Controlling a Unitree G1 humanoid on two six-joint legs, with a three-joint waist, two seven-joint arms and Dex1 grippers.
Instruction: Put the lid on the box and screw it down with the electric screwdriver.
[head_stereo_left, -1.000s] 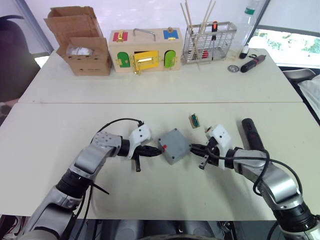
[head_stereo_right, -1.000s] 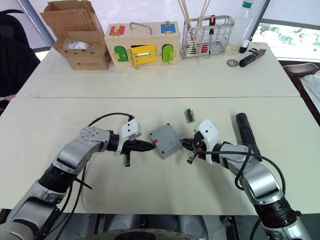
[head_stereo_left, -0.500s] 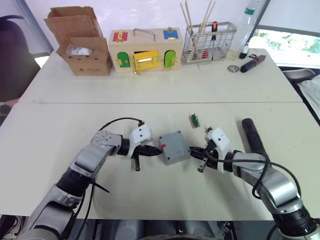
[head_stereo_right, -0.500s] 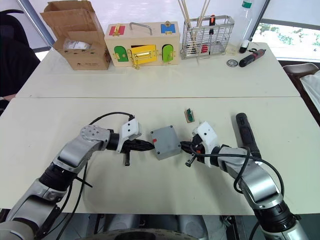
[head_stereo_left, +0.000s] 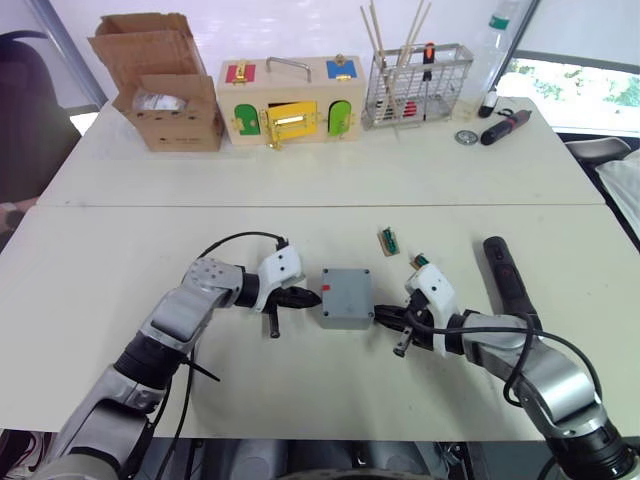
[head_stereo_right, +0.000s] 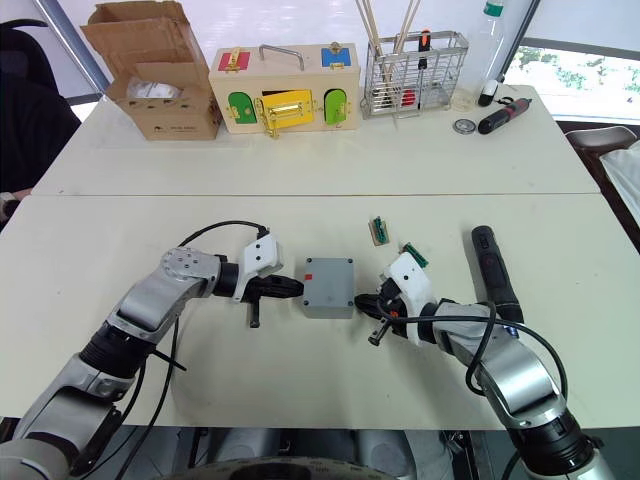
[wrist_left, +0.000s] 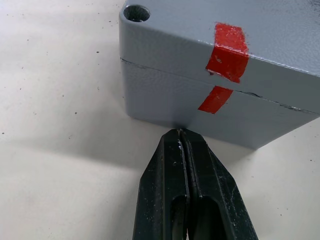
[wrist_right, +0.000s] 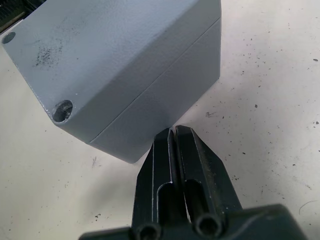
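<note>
Lid (wrist_left: 260, 30) seated on box (wrist_left: 200, 107), seam visible all round, red tape strip crossing the seam; assembly sits between the two pincers on the table (head_stereo_left: 300, 400); left pincer (wrist_left: 181, 136) pressed together, tips at the box's lower wall; right pincer (wrist_right: 174, 134) pressed together, tips just at the opposite wall; screwdriver (head_stereo_left: 502, 275) lies beyond the right pincer, well apart. Risk: uneven pushing from either side could rotate the box or shift the unscrewed lid off its holes. No legible lettering on lid, box or screwdriver.
</note>
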